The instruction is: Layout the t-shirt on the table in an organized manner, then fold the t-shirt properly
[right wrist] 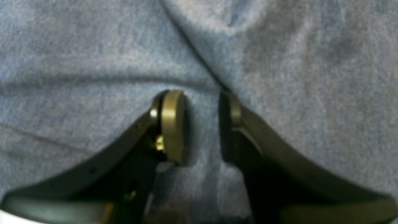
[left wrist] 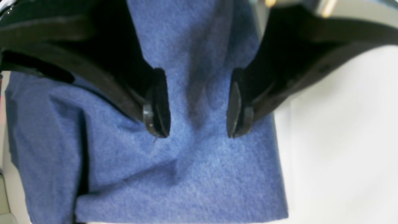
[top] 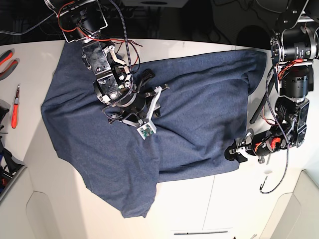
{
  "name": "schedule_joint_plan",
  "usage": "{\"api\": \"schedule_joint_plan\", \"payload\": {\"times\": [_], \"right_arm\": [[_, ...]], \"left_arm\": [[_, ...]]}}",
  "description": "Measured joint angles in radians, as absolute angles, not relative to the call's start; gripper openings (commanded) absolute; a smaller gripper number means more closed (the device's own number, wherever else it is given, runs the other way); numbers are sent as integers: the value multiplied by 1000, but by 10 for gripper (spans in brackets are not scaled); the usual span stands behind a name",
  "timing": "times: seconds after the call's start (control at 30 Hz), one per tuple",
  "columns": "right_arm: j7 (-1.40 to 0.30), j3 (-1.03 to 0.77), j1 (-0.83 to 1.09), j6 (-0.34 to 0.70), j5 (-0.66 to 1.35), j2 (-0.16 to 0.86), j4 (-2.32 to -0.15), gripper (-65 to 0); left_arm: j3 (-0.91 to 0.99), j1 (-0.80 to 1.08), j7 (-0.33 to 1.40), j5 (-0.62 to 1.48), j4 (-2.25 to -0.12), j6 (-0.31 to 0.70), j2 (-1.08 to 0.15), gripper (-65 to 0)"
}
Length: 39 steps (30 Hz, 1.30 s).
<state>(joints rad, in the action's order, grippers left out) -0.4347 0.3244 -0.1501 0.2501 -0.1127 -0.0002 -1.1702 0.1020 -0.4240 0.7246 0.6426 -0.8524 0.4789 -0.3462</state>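
Left wrist view: nearest the lens, the left tool (left wrist: 199, 124) stands spread wide, its two fingers (left wrist: 157, 105) hanging over the t-shirt (left wrist: 174, 174) with nothing between them. The cloth's corner edge runs toward 4 o'clock, with bare tabletop (left wrist: 342, 140) beyond it at 3 o'clock.

Right wrist view: the right tool (right wrist: 200, 124) fills the lower frame, jaws partly parted and set down against the t-shirt (right wrist: 93, 62); whether they nip any cloth I cannot tell. A fold line runs off toward 11 o'clock.

Base view: one t-shirt (top: 199, 109), spread but skewed across the tabletop (top: 199, 199), one point sagging toward 6 o'clock. The right tool (top: 130, 102) sits on the cloth at about 10 o'clock; the left tool (top: 237, 153) is at the hem edge near 4 o'clock. Two arms, two tools.

Risks, as I judge them: the left tool may close on air beside the hem and miss; the right, pressing down, may drag the cloth into fresh wrinkles.
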Motion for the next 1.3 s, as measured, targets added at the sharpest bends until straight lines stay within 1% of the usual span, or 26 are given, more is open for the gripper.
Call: {"api": "schedule_joint_plan", "payload": {"times": [0.1,0.13,0.2,0.23,0.27,0.3,0.37,0.4,0.43,0.53,0.8,1.03,1.07,1.1,1.13,1.23,1.27,1.3], "right_arm": [[-434,324,-150,250,-113,0,-1170,-457],[-434,324,-150,250,-113,0,-1170,-457],[-434,324,-150,250,-113,0,-1170,-457],[-434,324,-150,250,-113,0,-1170,-457],[-434,324,-150,250,-113,0,-1170,-457],[-434,324,-150,250,-113,0,-1170,-457],[-435,324,-150,250,-113,0,-1170,-457],[-434,324,-150,250,-113,0,-1170,-457],[-434,324,-150,250,-113,0,-1170,-457],[-434,324,-150,250,-113,0,-1170,-457],[-435,324,-150,250,-113,0,-1170,-457],[-434,324,-150,250,-113,0,-1169,-457],[-435,324,-150,250,-113,0,-1169,-457],[-434,324,-150,250,-113,0,-1169,-457],[-434,324,-150,250,-113,0,-1169,-457],[-434,324,-150,250,-113,0,-1169,-457],[-434,324,-150,250,-113,0,-1169,-457],[-434,324,-150,250,-113,0,-1169,-457]], "left_arm": [[102,-424,709,641,-852,479,-340,-489],[102,-424,701,641,-852,479,-338,-508],[102,-424,690,641,-852,479,-337,-508],[102,-426,691,632,-852,479,-338,-501],[102,-429,690,600,-852,479,-338,-479],[102,-434,690,567,-852,479,-338,-434],[102,-444,687,511,-852,479,-338,-323],[102,-448,682,482,-852,479,-338,-282],[102,-449,663,459,-852,479,-338,-266],[102,-440,634,434,-852,479,-338,-266],[102,-414,634,449,-841,471,-338,-267],[103,-417,581,464,-757,480,-339,-268],[104,-419,576,464,-751,480,-339,-275],[104,-419,575,465,-750,480,-339,-302],[104,-419,575,474,-750,484,-339,-351],[104,-416,562,530,-748,556,-338,-571],[104,-413,548,565,-749,586,-338,-627],[104,-413,546,597,-754,614,-338,-650]]}}
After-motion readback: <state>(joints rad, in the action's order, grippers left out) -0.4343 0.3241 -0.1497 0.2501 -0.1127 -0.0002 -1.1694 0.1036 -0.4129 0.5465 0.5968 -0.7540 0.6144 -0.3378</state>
